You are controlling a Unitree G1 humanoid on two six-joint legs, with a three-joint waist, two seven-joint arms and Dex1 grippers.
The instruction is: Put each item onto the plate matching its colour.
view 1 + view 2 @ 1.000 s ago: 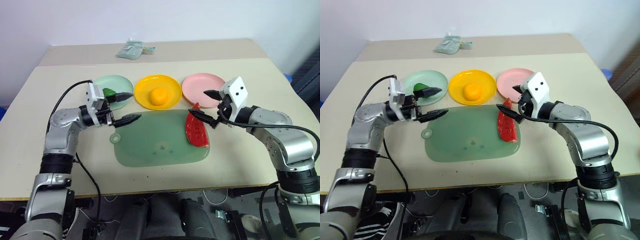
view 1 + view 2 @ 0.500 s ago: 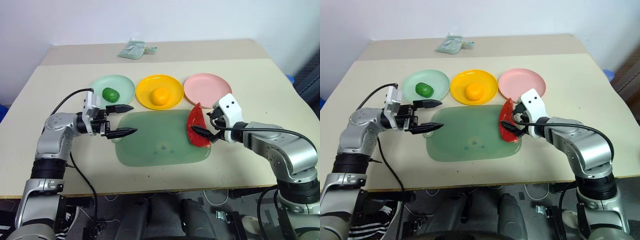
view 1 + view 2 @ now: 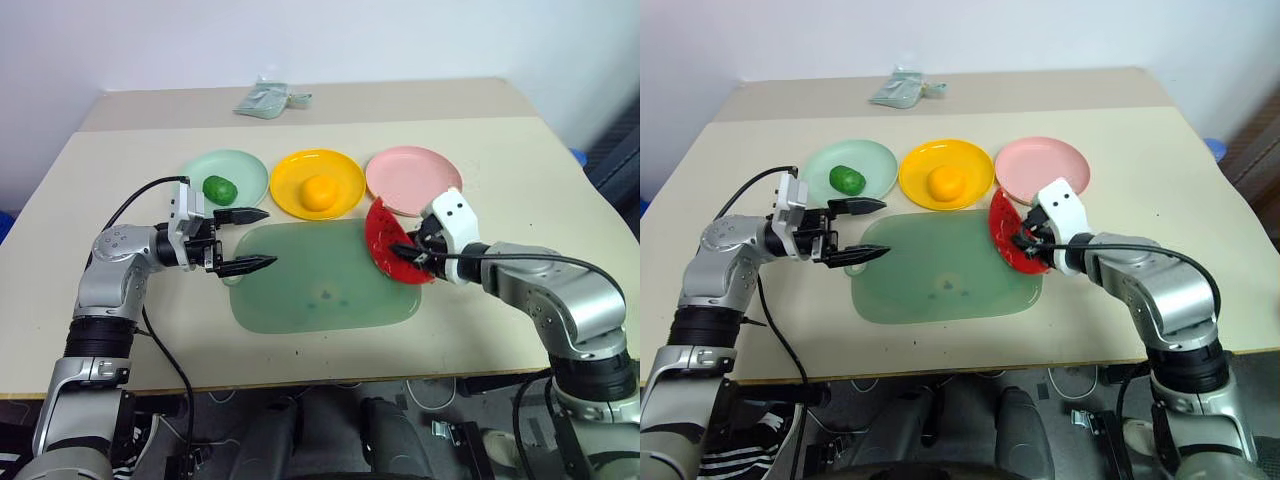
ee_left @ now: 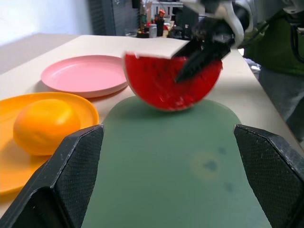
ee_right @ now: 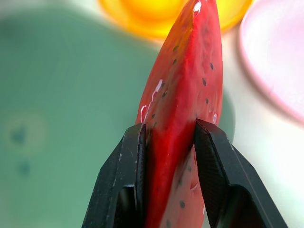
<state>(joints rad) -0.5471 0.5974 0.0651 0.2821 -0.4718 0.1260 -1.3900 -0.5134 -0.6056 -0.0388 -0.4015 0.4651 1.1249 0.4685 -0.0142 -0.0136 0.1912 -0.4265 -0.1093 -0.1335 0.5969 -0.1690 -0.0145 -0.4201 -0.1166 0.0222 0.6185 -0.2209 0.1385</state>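
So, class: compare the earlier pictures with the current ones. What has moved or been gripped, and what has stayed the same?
The right gripper came down from above the pink plate and shut on the watermelon wedge, which now stands tipped up on the cutting board's edge instead of lying flat. The left gripper, open, drew back from the green plate. The green lump and orange fruit stayed on their plates.
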